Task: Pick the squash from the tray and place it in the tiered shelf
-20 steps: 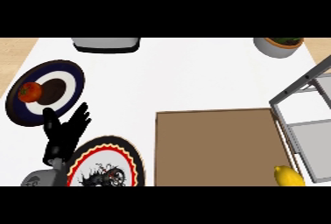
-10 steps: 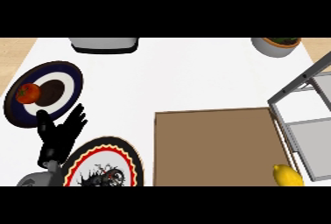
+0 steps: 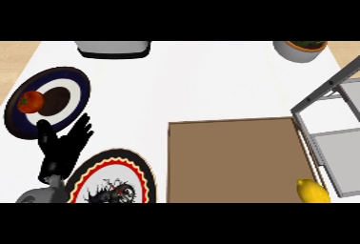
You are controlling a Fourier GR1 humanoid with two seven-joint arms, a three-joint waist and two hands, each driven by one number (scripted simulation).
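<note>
A yellow squash (image 3: 312,191) shows at the lower right edge of the head view, at the right edge of the brown tray (image 3: 232,157), next to the grey tiered shelf (image 3: 334,124). Only its top part is visible. My left hand (image 3: 62,147) rests open at the left, fingers up, between two plates and far from the squash. My right hand does not show.
A dark blue plate (image 3: 74,86) with a red tomato (image 3: 31,101) lies at the left. A black, red and white patterned plate (image 3: 130,167) sits at the bottom left. A grey appliance (image 3: 112,47) and a potted plant (image 3: 302,49) stand along the far edge.
The squash has stayed in place at the bottom right. The left hand has moved slightly left.
</note>
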